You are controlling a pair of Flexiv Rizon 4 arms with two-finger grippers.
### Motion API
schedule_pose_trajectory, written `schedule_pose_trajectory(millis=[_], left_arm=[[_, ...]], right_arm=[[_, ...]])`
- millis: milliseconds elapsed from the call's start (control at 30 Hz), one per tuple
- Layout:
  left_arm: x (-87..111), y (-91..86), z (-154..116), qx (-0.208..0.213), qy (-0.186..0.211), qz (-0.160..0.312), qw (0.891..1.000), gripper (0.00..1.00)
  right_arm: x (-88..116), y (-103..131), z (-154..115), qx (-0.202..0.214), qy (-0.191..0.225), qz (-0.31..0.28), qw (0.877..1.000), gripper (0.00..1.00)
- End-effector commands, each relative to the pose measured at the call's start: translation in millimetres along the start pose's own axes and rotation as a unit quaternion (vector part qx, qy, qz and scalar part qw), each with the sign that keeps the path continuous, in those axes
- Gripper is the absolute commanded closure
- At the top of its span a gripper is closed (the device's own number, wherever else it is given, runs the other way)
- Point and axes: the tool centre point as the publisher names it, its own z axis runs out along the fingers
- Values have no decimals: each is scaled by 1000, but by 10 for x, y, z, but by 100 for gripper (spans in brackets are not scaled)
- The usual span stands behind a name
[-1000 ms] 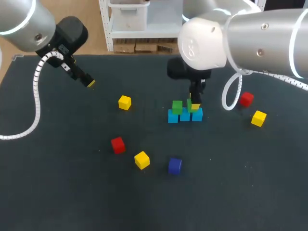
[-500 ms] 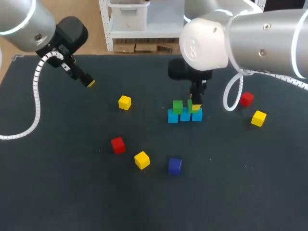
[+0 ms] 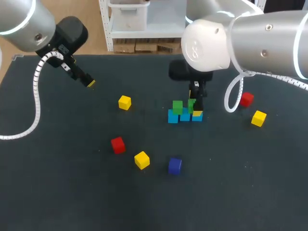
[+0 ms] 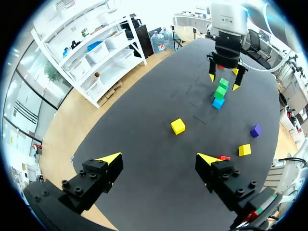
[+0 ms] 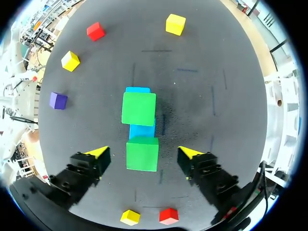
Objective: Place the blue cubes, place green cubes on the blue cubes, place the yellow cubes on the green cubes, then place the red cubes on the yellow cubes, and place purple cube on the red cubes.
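A row of three blue cubes [image 3: 185, 116] lies mid-table. One green cube [image 3: 177, 107] rests on its left part, and a second green cube [image 5: 142, 153] sits on its right part. My right gripper [image 5: 144, 152] hangs straight over that second green cube, open, with a gap between each yellow fingertip [image 5: 97, 152] and the cube. In the head view the right gripper [image 3: 195, 109] partly hides this cube. My left gripper [image 4: 159, 159] is open and empty, held above the table's far left [image 3: 89, 83].
Loose cubes lie around the stack: a yellow cube [image 3: 124, 102] to the left, a red cube [image 3: 117, 144], a yellow cube [image 3: 142, 160] and the purple cube [image 3: 174, 165] in front, and a red cube [image 3: 246, 99] and a yellow cube [image 3: 259, 118] to the right.
My right gripper has opened and let go of the green cube, which now rests on the blue row. The left arm has not moved.
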Motion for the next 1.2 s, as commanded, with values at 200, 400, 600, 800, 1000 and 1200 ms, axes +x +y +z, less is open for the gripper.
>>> schedule_pose_trajectory(millis=[200,400,600,800,1000,1200], left_arm=[[-4,17,7,2,0,1,1000,0],[-4,17,7,2,0,1,1000,0],[-4,17,7,2,0,1,1000,0],[-4,17,7,2,0,1,1000,0],[-4,17,7,2,0,1,1000,0],[-4,17,7,2,0,1,1000,0]], right_arm=[[128,111,-205,38,-32,23,999,0],[288,133,-325,53,-42,58,996,0],[460,130,-374,52,-44,99,993,0],[725,151,-443,45,-46,170,983,0],[854,209,-478,54,-39,196,978,0],[904,267,-484,62,-36,194,978,0]])
